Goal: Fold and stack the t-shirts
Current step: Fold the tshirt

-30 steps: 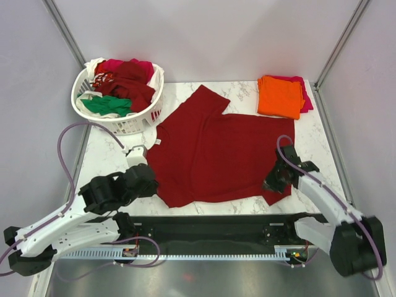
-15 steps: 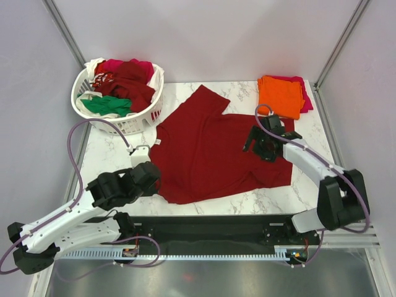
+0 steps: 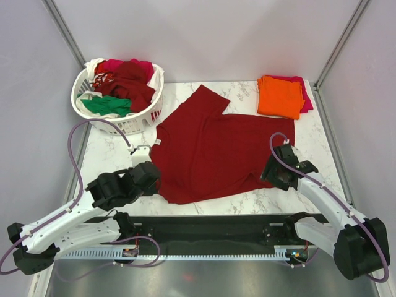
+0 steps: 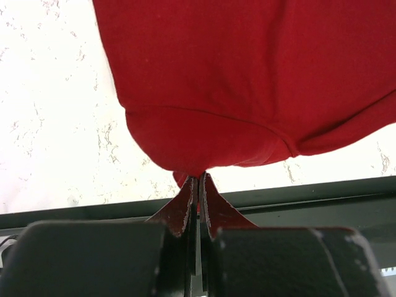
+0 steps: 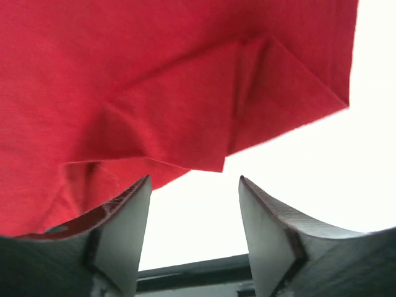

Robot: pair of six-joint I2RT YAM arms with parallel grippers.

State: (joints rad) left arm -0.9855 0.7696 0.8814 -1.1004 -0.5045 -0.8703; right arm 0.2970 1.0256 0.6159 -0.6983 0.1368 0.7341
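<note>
A dark red t-shirt [image 3: 216, 148] lies spread on the marble table, its near right corner folded inward. My left gripper [image 3: 151, 176] is shut on the shirt's near left edge; in the left wrist view the fingertips [image 4: 199, 179] pinch a bunched fold of the red cloth [image 4: 247, 80]. My right gripper [image 3: 276, 174] stands open at the shirt's near right corner. In the right wrist view the gap between its fingertips [image 5: 193, 185] holds nothing, and the folded red cloth [image 5: 154, 93] lies just beyond. A folded orange t-shirt [image 3: 279, 96] rests on a folded magenta t-shirt [image 3: 305, 99] at the far right.
A white lattice basket [image 3: 120, 124] at the far left holds crumpled dark red [image 3: 133, 83], green [image 3: 105, 105], white and magenta shirts. The black rail [image 3: 210, 226] runs along the table's near edge. Grey walls enclose both sides.
The right gripper opened and let go of the shirt's near right corner, leaving it folded inward. It swung away from the near edge, then back to that corner. The left gripper stayed shut.
</note>
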